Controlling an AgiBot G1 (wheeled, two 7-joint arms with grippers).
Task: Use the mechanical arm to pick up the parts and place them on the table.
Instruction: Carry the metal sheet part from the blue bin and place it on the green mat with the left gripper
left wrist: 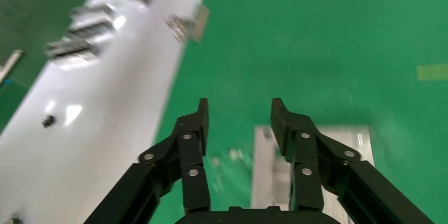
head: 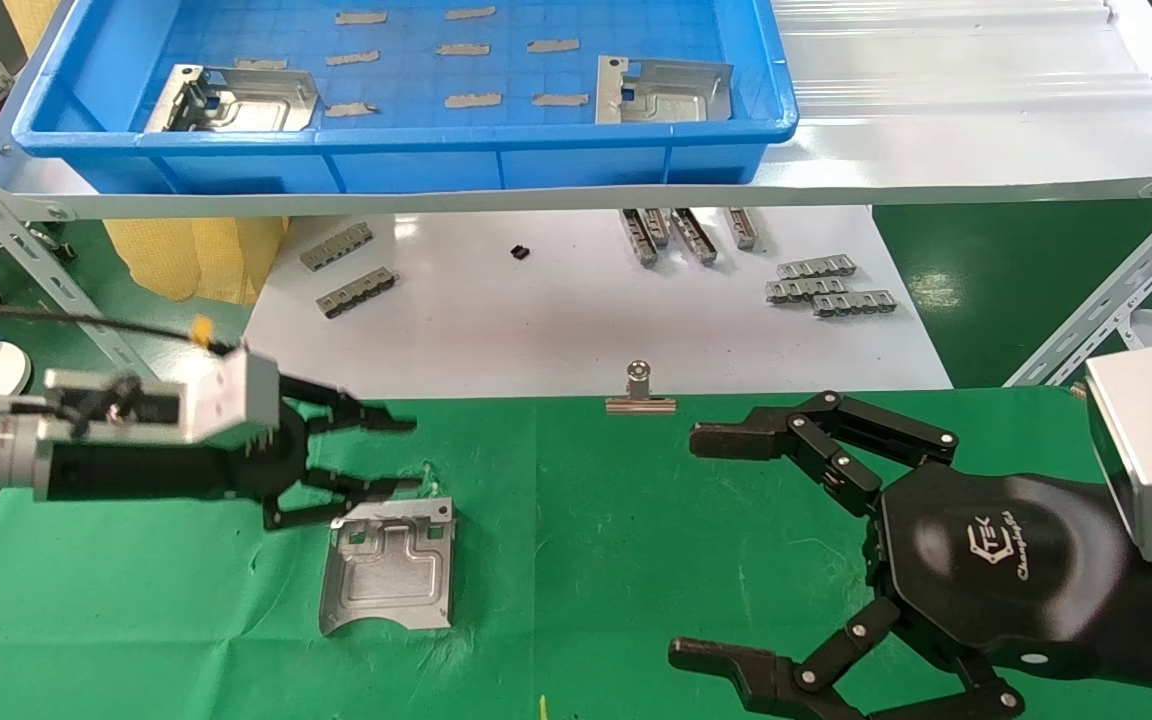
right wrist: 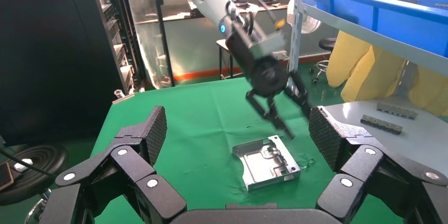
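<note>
One silver stamped part (head: 389,565) lies flat on the green cloth table (head: 586,560); it also shows in the right wrist view (right wrist: 267,162) and partly in the left wrist view (left wrist: 274,171). My left gripper (head: 391,455) is open and empty, just above the part's far edge, not touching it. Two more parts (head: 236,100) (head: 663,90) lie in the blue tray (head: 406,150) on the raised shelf. My right gripper (head: 711,545) is open and empty, high over the cloth at the right, apart from the part.
The glossy white board (head: 576,310) behind the cloth carries small grey ridged strips (head: 829,285) and a silver binder clip (head: 641,392) at its near edge. Metal shelf struts (head: 1116,300) slant at both sides. A small yellow mark (head: 542,708) is at the cloth's near edge.
</note>
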